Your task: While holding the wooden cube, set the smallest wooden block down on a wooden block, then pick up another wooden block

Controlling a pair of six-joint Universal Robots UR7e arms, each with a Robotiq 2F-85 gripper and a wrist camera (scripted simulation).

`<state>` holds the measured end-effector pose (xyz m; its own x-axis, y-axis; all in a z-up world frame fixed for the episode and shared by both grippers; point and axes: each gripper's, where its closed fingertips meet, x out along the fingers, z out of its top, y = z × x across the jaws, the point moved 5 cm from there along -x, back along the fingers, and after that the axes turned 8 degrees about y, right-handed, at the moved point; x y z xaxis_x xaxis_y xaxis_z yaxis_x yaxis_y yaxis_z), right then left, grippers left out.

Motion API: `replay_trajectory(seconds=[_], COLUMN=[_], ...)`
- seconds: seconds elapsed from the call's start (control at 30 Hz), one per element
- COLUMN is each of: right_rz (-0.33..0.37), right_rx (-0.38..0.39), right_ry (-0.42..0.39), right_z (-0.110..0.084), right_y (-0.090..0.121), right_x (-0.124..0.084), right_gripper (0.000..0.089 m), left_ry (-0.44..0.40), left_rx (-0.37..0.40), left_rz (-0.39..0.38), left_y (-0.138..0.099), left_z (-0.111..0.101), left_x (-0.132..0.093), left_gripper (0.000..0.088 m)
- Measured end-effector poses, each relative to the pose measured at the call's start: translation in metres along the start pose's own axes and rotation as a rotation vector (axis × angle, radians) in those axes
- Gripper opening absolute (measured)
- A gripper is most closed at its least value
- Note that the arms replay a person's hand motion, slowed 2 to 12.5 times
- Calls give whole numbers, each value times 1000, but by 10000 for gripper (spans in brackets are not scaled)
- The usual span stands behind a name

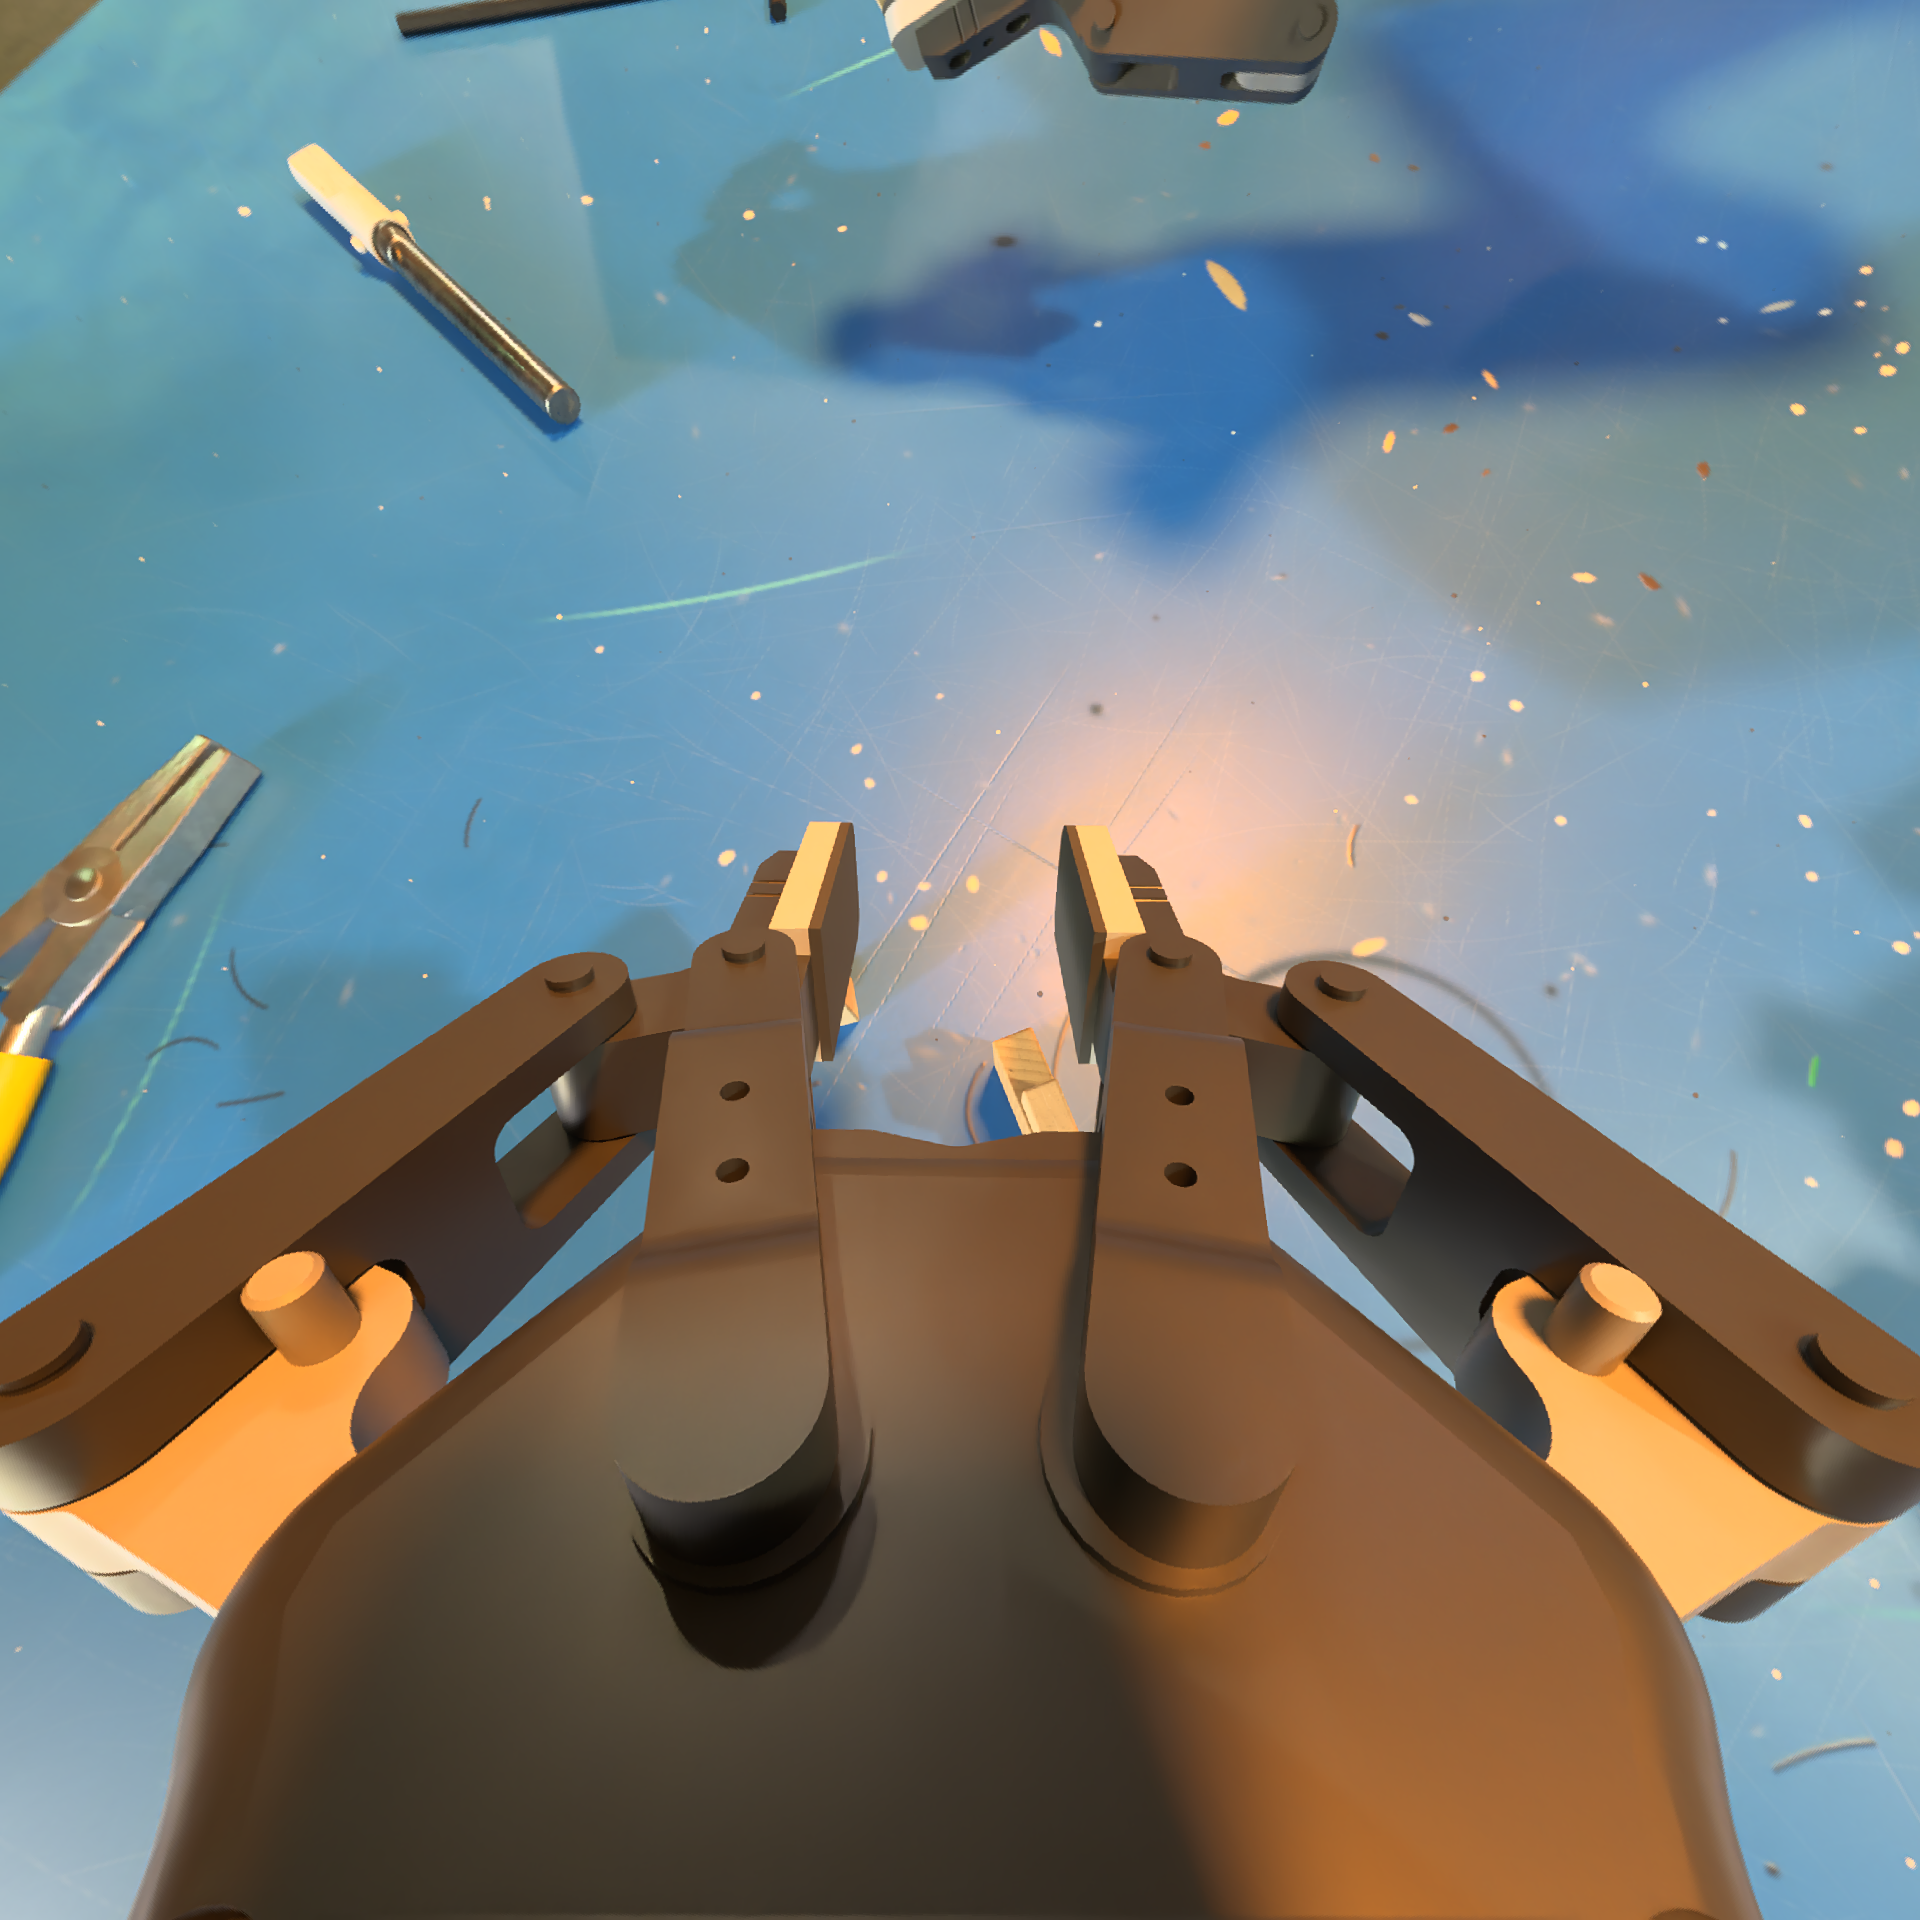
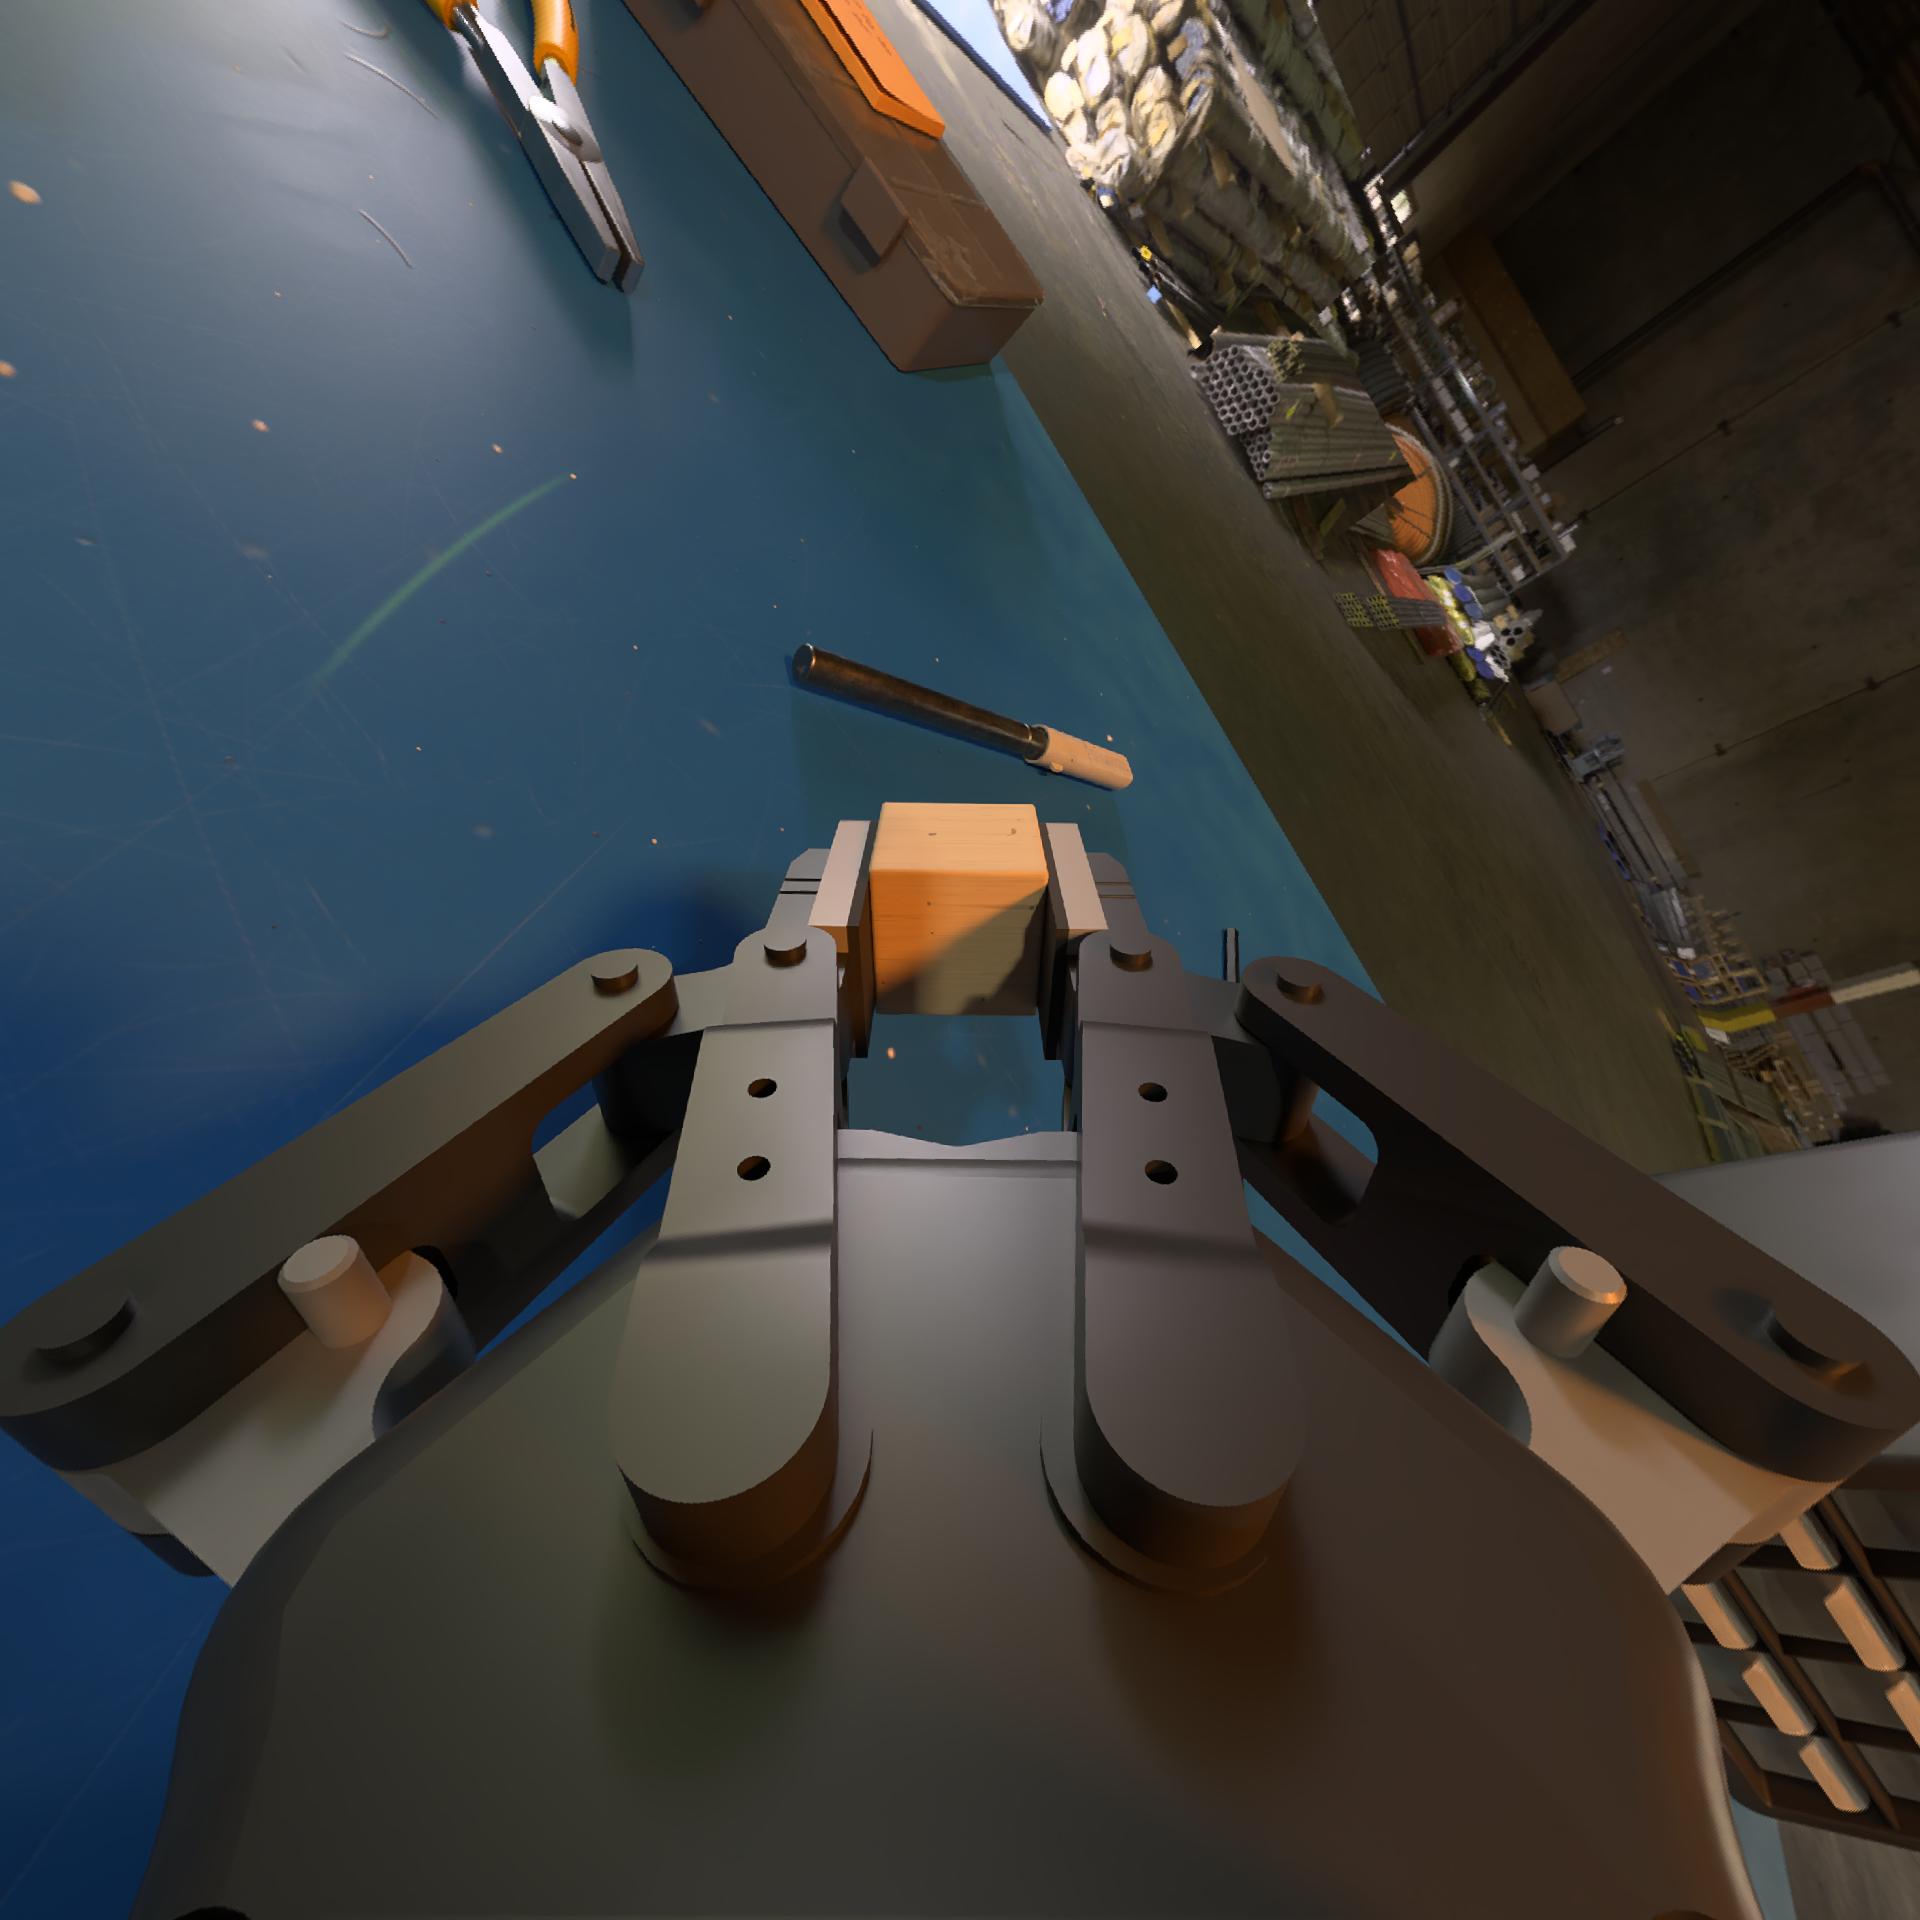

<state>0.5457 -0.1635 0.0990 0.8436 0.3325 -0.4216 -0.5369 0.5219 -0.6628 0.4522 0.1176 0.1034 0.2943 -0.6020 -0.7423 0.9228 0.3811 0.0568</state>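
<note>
In the right wrist view my right gripper (image 2: pixel 956 883) is shut on the wooden cube (image 2: pixel 956 904) and holds it above the blue table (image 2: pixel 416 727). In the left wrist view my left gripper (image 1: pixel 956 883) is open and empty above the table (image 1: pixel 935 520). A small pale wooden block (image 1: pixel 1029 1086) lies on the table below it, mostly hidden behind the gripper's palm. A sliver of another wooden piece (image 1: pixel 850 1003) shows by the left finger. The right gripper (image 1: pixel 1112 42) shows at the top edge of the left wrist view.
A metal rod tool with a white tip (image 1: pixel 436 281) lies at the far left; it also shows in the right wrist view (image 2: pixel 956 717). Yellow-handled pliers (image 1: pixel 94 914) lie at the left edge. A brown case (image 2: pixel 852 177) and pliers (image 2: pixel 561 135) sit near the table edge.
</note>
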Motion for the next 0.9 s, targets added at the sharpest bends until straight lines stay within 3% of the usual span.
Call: replay_trajectory(seconds=[0.43,0.9], right_rz=[0,8], right_rx=[10,22], right_ry=[4,5], right_z=[-2,-4], right_y=[-2,-2], right_x=[0,2], right_gripper=[254,254], left_ry=[-2,23], left_rx=[-82,-152], left_rz=[-38,50], left_y=[11,25], left_z=[-5,-14], left_x=[12,19], left_gripper=[361,350])
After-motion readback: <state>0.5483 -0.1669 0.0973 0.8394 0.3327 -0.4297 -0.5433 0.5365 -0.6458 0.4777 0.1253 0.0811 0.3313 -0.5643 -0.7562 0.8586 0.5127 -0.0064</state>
